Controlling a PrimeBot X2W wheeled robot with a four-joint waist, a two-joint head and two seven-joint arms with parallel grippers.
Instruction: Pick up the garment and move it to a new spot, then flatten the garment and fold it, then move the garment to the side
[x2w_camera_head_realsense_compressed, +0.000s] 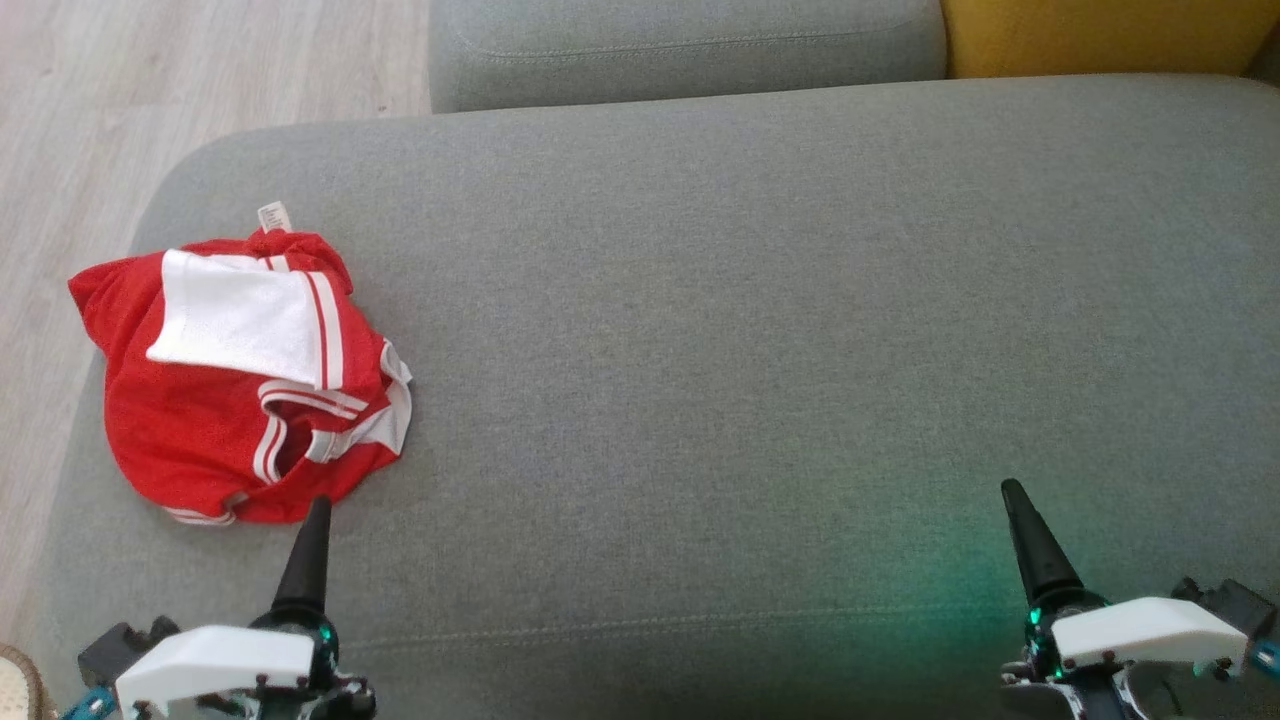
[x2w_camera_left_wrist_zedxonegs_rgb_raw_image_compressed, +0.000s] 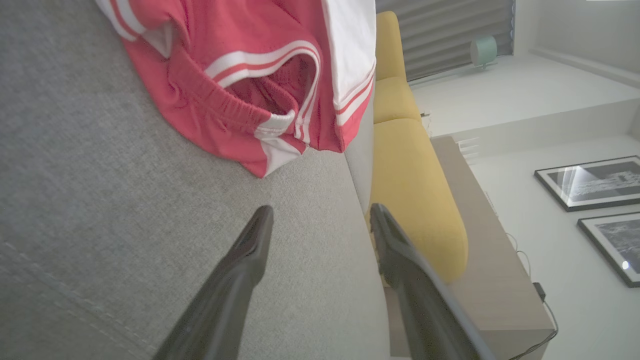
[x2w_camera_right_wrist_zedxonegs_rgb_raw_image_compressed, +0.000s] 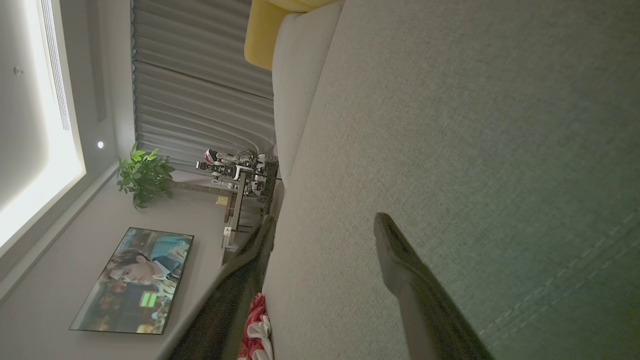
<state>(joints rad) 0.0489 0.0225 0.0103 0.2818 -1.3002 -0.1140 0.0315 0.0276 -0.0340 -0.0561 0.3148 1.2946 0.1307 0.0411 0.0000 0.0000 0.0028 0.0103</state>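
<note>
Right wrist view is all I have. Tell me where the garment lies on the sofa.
Observer: In the head view, the garment lies crumpled at the left end of the grey seat cushion, well away from the right tool.
Operator: Report the left tool.
Observer: The left tool is open and empty. It points at the garment, and the left wrist view shows bare cushion between them.
Operator: Name the part nearest it.
Observer: The red elastic waistband, edged with white stripes. Its opening gapes toward the left tool.
</note>
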